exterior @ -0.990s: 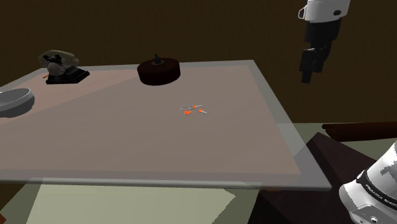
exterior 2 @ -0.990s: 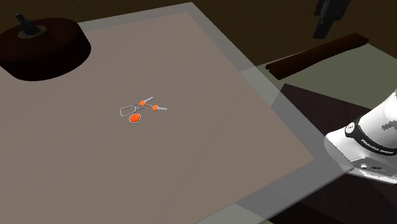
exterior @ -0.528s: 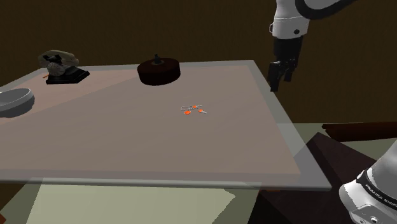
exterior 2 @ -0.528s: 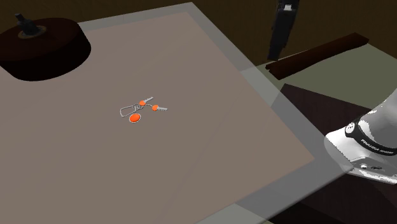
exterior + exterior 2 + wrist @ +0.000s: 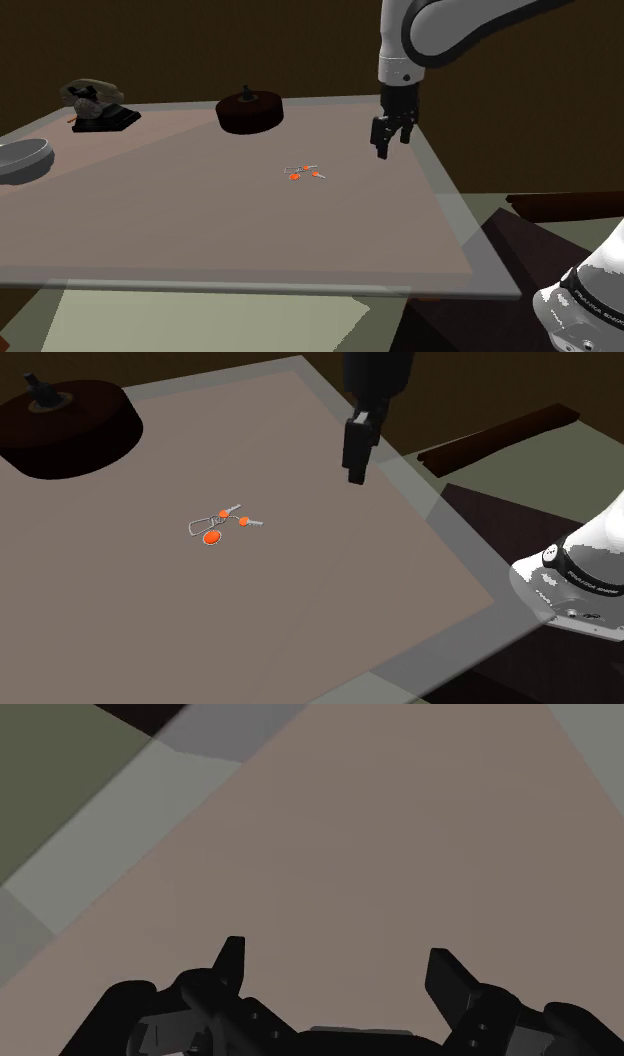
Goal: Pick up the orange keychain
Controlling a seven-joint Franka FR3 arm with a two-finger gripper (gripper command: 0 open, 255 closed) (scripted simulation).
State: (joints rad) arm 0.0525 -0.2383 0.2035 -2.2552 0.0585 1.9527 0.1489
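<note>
My white base [image 5: 590, 300] sits at the shoulder view's lower right, over an olive floor [image 5: 200, 320]. Beside it stands a table [image 5: 200, 230] with a pinkish-brown top and a pale grey rim. The orange keychain [image 5: 303, 174] lies flat mid-table. My gripper [image 5: 383, 150] hangs above the tabletop, pointing down, to the shoulder view's right of the keychain and not touching it. My fingers are spread apart and empty. Farther back sits a dark round block with a knob [image 5: 250, 110], then a dim brown wall [image 5: 200, 40].
</note>
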